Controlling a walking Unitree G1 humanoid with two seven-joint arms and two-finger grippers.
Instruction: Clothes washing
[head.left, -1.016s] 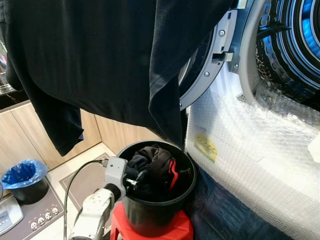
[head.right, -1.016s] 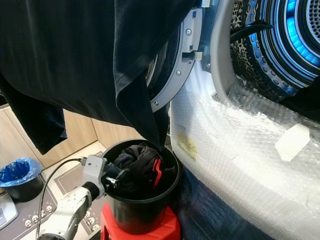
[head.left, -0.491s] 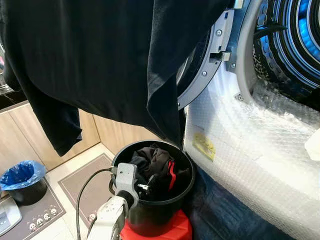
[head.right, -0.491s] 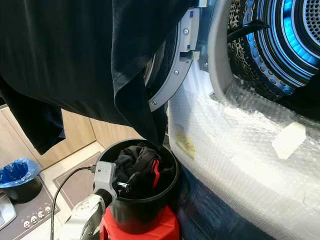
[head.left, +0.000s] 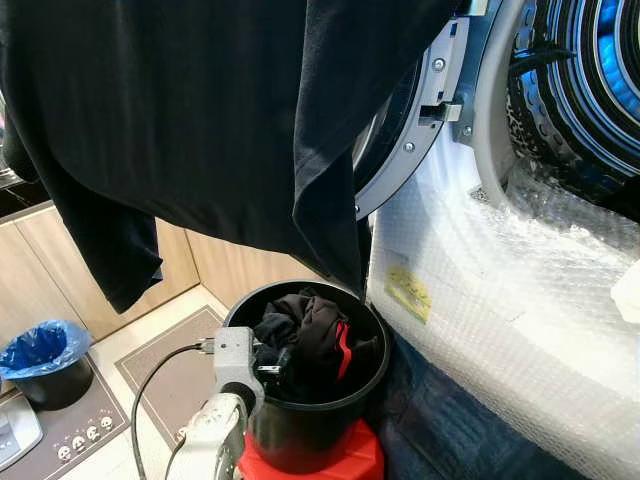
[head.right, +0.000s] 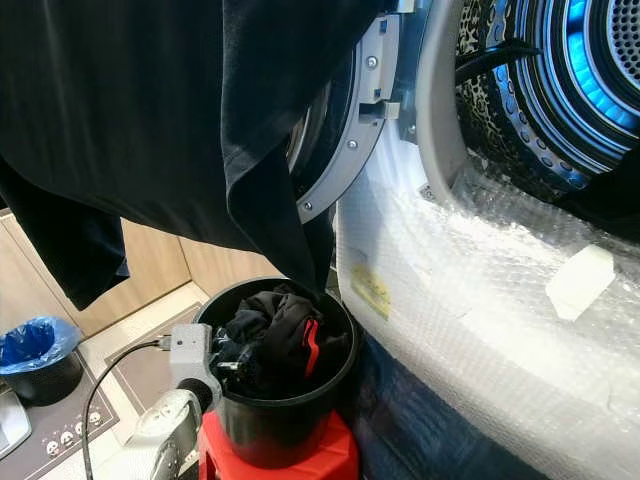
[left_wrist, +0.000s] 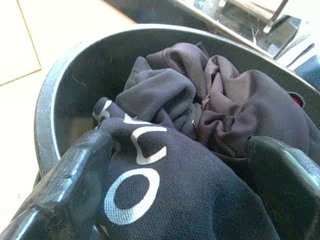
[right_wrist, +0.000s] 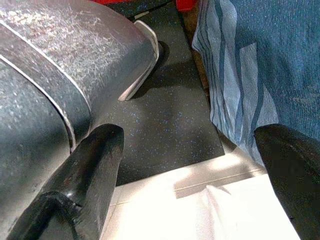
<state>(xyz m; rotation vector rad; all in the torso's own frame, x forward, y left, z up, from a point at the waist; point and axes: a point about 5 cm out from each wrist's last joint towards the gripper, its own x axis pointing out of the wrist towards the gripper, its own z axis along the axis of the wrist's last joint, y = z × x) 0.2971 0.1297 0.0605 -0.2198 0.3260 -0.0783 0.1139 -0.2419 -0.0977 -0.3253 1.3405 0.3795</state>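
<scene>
Nearest you, your left end effector (head.left: 268, 362) reached over the rim of the black bucket (head.left: 310, 440), its two fingers (left_wrist: 75, 172) spread apart around a dark garment with white lettering (left_wrist: 165, 195), not yet clenched on it, so it looked poised to pinch. The bucket stood on a red stool (head.left: 335, 462), probably to raise the laundry (head.left: 315, 335) within reach. Your right end effector (right_wrist: 200, 165) hung idle low by the floor (right_wrist: 165, 130), fingers released and apart. A large black shirt (head.left: 200, 110) draped across the upper view. Beyond, the washing machine's door (head.left: 415, 120) stood open, its lit drum (head.left: 585, 80) ready for loading, bubble wrap (head.left: 510, 290) covering its front.
</scene>
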